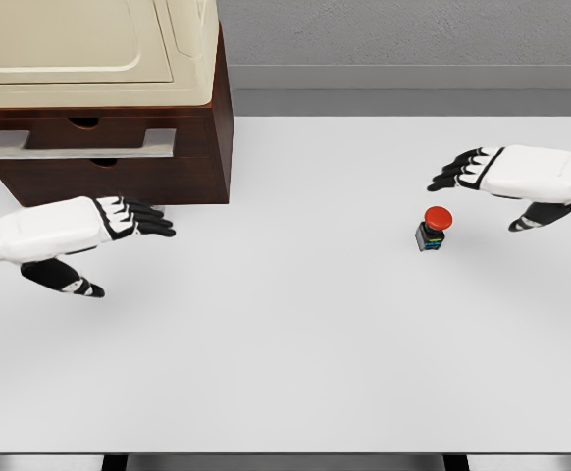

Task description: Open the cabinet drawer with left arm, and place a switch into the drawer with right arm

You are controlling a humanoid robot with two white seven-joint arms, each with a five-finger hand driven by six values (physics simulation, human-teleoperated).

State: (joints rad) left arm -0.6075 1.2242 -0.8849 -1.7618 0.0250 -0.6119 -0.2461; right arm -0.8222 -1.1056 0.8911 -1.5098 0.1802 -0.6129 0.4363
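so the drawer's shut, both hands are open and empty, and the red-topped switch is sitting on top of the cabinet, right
Not quite. In the head view the red-topped switch sits on the white table, near the right hand, not on top of the cabinet. The rest holds: the drawer is shut, and both hands, including the left hand, are open and empty.

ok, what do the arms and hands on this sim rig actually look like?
Both forearms are smooth white shells with no visible cables. The left robot hand has a white back with black outlining and black fingers with white patches near the knuckles; its black thumb has white bands. The right robot hand looks the same, mirrored: white back, black fingers, banded thumb.
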